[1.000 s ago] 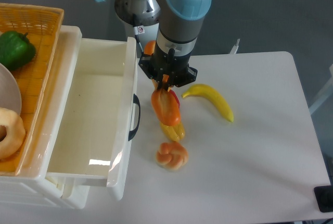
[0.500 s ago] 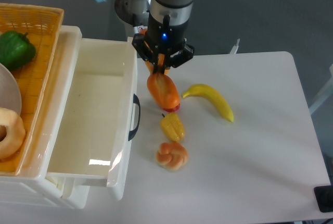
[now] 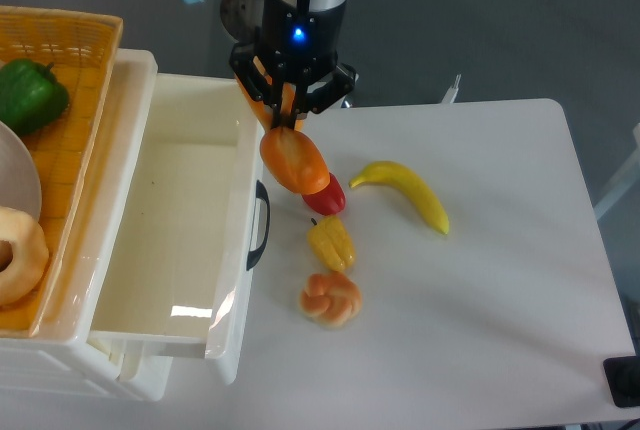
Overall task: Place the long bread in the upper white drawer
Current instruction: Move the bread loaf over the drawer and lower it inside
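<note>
A: Fixed cam, top centre of frame — what's the arm doing?

B: The gripper hangs below the grey wrist w/ a blue light lit on it. Its jaws are clamped around the middle of the long bread, which dangles steeply, lower rounded end toward the cam, off the table.

A: And where's that relative to the drawer?

B: Just right of the right wall of the upper white drawer, near its back corner. The loaf sits over the table edge beside the wall, not over the drawer's inside. The drawer is pulled out, fills centre-left of frame, dark curved handle on the side facing the table. Nothing visible in it but glare at the lower end.

A: Other stuff on the table?

B: Under the bread's lower tip — a red item, partly hidden, can't tell what it is. Below that a yellow bell pepper, then a pale knotted bun at lower centre. A yellow banana lies right of the bread, apart from it, angled down-right. All on the white table.

A: Left side?

B: Upper left, a yellow woven basket w/ a green bell pepper; a white plate edge and a doughnut-like ring at far left, cut off by the frame.
</note>
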